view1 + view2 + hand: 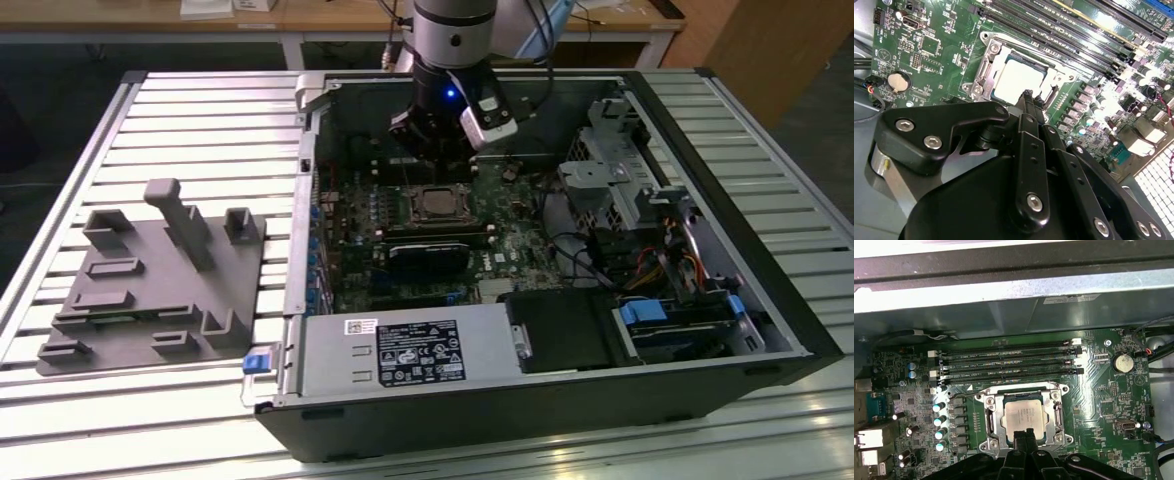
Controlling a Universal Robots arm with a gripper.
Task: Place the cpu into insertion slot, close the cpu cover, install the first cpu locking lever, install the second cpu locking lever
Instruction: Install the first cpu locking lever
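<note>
The cpu (1025,414) lies flat in the insertion slot (434,203) of the green motherboard (1104,405), its pale metal top (1015,80) showing. The silvery cpu cover (991,415) lies down around the chip, which shows through its window (985,75). A thin wire lever (1019,386) runs along the socket edge beside the memory slots. My gripper (1024,434) hovers at the socket's edge, its black fingertips (1028,96) pressed together over the rim of the chip with nothing between them. In the exterior view the gripper (434,168) stands just beyond the socket inside the case.
Long black memory slots (1004,365) lie next to the socket, a coin battery (1122,362) further off. A black card (434,250), the power supply (400,350) and a drive cage (614,170) crowd the case. A grey fixture (147,290) lies at the exterior view's left.
</note>
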